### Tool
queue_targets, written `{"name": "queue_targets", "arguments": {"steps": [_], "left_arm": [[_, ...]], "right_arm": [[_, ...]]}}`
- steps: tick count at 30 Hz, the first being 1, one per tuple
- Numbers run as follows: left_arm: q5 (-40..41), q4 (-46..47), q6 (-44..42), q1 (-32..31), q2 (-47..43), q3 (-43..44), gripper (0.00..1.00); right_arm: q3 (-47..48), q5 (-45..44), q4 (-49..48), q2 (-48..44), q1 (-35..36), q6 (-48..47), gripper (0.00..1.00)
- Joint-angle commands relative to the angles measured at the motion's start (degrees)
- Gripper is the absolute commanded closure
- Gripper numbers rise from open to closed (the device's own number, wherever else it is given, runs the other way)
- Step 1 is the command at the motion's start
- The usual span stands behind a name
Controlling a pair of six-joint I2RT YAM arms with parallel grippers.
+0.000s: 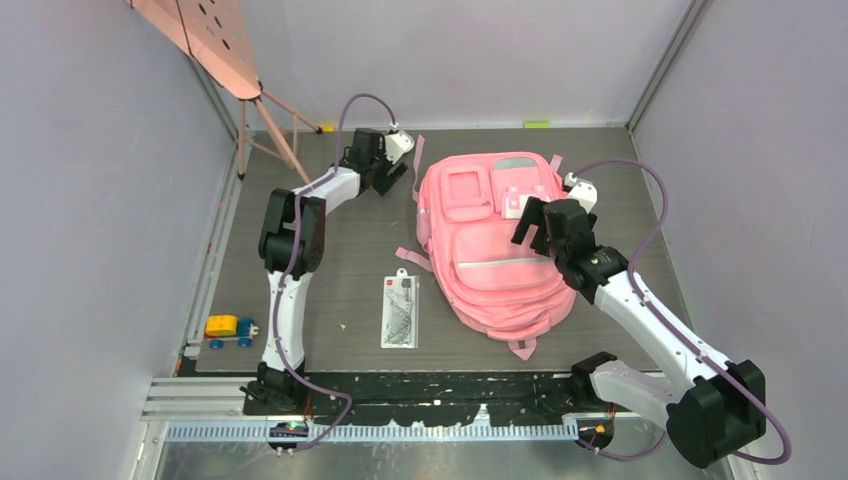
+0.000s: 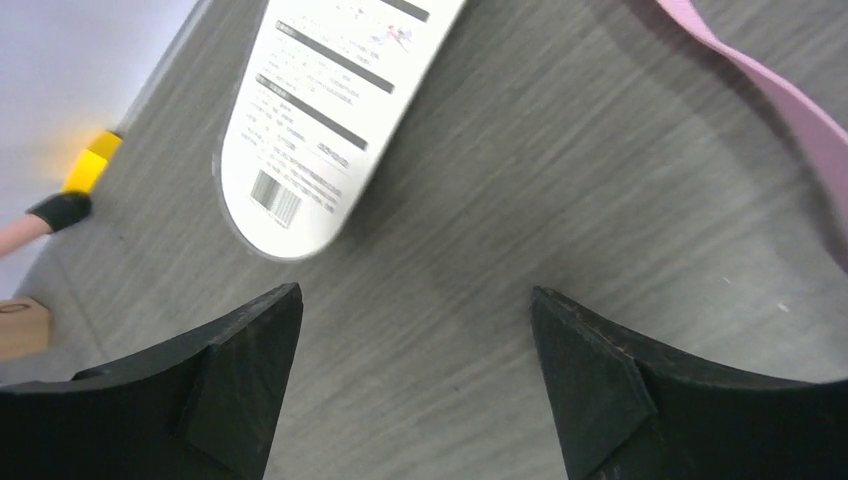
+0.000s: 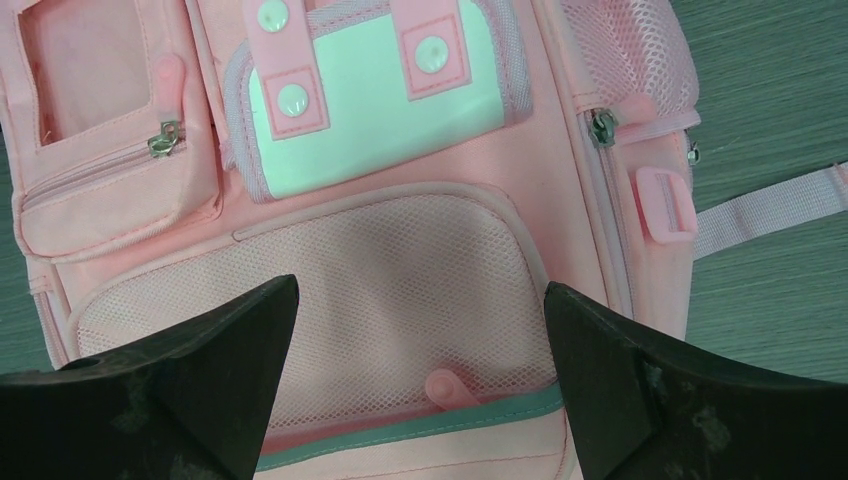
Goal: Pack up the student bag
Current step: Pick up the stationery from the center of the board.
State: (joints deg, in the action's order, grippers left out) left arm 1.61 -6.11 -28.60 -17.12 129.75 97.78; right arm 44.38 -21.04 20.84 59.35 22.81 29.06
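— So what's closest to the arms, and how many bits are there?

— Nearest, on the grey wood-grain table [image 1: 340, 250], there's one little toy truck [image 1: 228, 328], a yellow block on a blue base, by the left edge. Just right of the left arm lies one flat clear pack [image 1: 400, 311], long and rectangular with a red tag at the top. Its contents are too small to make out. The left wrist cam also catches a round-ended white card [image 2: 310, 110] with a barcode, cut off at the top. Can't tell if it's that same pack.

— And the bag?

— One student bag [image 1: 495, 240], soft pink fabric, lying flat and face-up right of the middle, with its grey-trimmed top towards the far wall. Up close it has a mesh pocket [image 3: 400, 260], a pale mint patch [image 3: 370, 110] under two snap tabs, two metal zip pulls and one plastic buckle [image 3: 665, 205]. The lower part is hidden behind the black fingers.

— Grippers?

— Two, both with matte black wedge fingers spread wide, gripping nothing. The right gripper [image 3: 420, 290] hovers over the bag's upper right. The left gripper [image 2: 415, 295] is near the bag's top-left corner, above bare table, with a pink strap [image 2: 770, 100] running out of frame. In the far-left corner, one pink perforated board [image 1: 215, 40] on thin legs, cropped.
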Motion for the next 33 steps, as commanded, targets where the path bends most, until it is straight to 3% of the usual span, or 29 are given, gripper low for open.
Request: {"name": "queue_targets", "arguments": {"steps": [1,12,19,24,28,33], "left_arm": [[6.04,4.70,-7.49,-0.66,3.03,5.05,0.14],[7.64,-0.06,-13.31,-1.27,13.35,17.86,0.36],[8.33,1.43,-18.22,-2.10,15.08,17.07,0.76],[9.91,8.83,-21.20,-3.11,13.25,11.11,1.00],[11.34,15.85,-20.82,-4.15,8.63,3.94,1.00],[17.08,21.03,-13.74,-5.37,-0.70,-4.42,1.00]], "right_arm": [[0.48,-0.24,-2.36,-2.44,-0.61,0.31,0.00],[1.20,-0.22,-2.56,-0.35,-1.72,0.35,0.01],[1.13,-0.17,-3.46,0.38,-2.55,0.04,0.01],[0.95,0.21,-3.79,0.50,-3.04,0.08,0.01],[0.65,0.56,-3.88,0.29,-3.25,0.52,0.01],[0.11,1.26,-3.81,-0.52,-3.33,0.94,0.01]]}}
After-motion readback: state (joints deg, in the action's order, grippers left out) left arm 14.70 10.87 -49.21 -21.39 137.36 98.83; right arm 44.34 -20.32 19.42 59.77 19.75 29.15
